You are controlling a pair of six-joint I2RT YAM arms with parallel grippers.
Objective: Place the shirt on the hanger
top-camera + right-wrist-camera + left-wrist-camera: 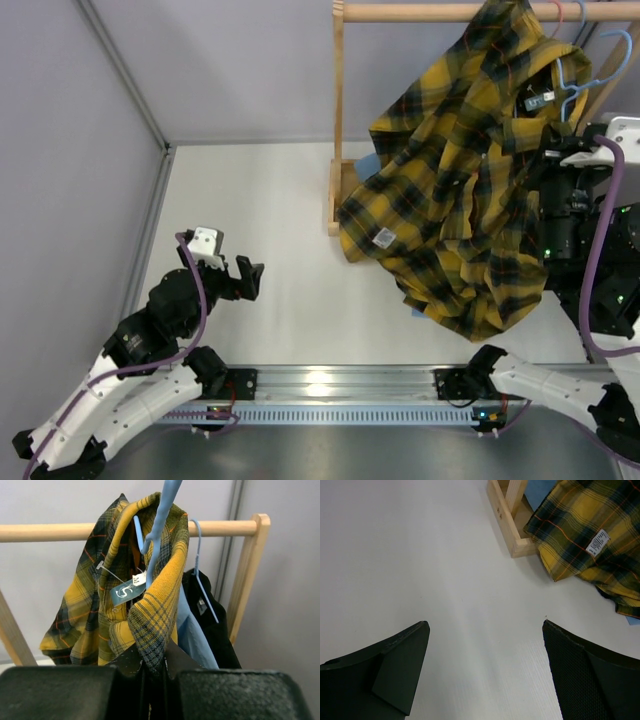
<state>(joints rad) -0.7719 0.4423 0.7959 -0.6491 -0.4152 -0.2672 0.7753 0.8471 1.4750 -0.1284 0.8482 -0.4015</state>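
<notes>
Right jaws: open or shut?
Shut on the shirt: the right wrist view shows a plaid collar fold pinched between them, with no gap visible.

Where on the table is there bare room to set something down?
The wide white patch of table between the left wall, the left gripper and the rack foot is free. The right side is crowded: the shirt hangs low there beside the right arm.

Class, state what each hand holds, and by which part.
The right hand pinches the yellow-and-black plaid flannel shirt by a fold below its collar; the left hand holds nothing.
</notes>
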